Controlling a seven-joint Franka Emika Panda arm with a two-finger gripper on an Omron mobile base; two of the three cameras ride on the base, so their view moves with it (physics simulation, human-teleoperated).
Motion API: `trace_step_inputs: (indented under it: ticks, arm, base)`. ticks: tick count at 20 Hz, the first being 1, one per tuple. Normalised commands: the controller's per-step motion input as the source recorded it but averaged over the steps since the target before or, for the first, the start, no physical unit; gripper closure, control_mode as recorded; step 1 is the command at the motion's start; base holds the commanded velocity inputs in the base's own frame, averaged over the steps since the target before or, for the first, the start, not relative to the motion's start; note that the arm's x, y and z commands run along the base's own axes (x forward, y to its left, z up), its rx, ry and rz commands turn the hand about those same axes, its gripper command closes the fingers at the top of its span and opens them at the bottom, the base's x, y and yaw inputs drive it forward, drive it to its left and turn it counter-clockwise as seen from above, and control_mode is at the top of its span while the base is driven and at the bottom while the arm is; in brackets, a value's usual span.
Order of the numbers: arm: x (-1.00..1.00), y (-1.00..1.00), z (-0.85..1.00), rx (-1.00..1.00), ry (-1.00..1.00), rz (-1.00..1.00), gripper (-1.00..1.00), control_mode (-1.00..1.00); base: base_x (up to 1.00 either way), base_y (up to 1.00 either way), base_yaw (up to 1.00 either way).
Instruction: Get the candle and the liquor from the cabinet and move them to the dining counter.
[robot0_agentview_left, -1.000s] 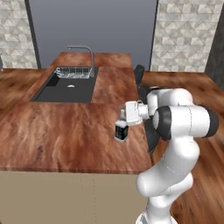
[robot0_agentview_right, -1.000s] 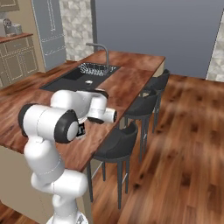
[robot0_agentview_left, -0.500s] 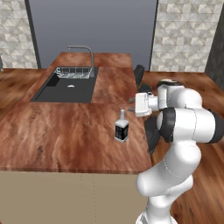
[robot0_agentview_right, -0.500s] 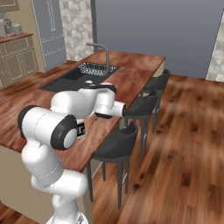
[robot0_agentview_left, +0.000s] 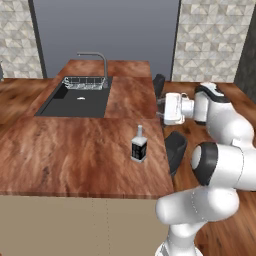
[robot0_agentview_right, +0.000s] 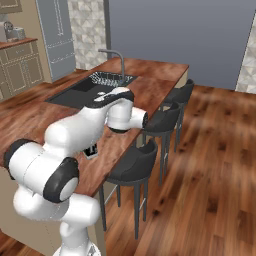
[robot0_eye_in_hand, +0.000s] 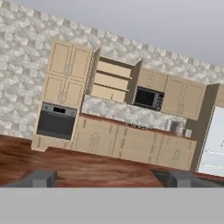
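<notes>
The liquor, a small clear-whitish bottle with a black label and grey-white cap, stands upright on the reddish-brown dining counter near its right edge. In the right base view the liquor peeks out from behind my arm. My gripper hovers above and to the right of the bottle, apart from it. In the hand view the gripper is open, its fingertips wide apart with nothing between them. That view looks across the room at the cabinet, whose doors are open on bare tan shelves. The candle is out of view.
A black sink with a faucet and a dish rack sits at the counter's far end. Dark stools line the counter's right side. An oven and a microwave flank the cabinet on the far wall.
My gripper has drawn away from the liquor, up and to the right, and turned toward the far wall. The bottle stays standing where it was on the counter.
</notes>
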Motion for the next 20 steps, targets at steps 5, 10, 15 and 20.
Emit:
trace_step_inputs:
  ticks: [5, 10, 15, 20]
  arm:
    - [-0.6, 0.39, 0.97, 0.0, -0.13, -0.14, -1.0, -1.0]
    - [-0.75, 0.45, 0.74, -0.01, -0.07, -0.21, -1.0, -1.0]
    - [-0.81, 0.41, 0.47, -0.05, 0.02, -0.25, -1.0, -1.0]
    - [-0.77, 0.42, 0.16, -0.1, 0.13, -0.25, -1.0, -1.0]
  base:
    - [0.0, 0.0, 0.0]
    - [0.0, 0.0, 0.0]
    - [0.0, 0.0, 0.0]
    - [0.0, 0.0, 0.0]
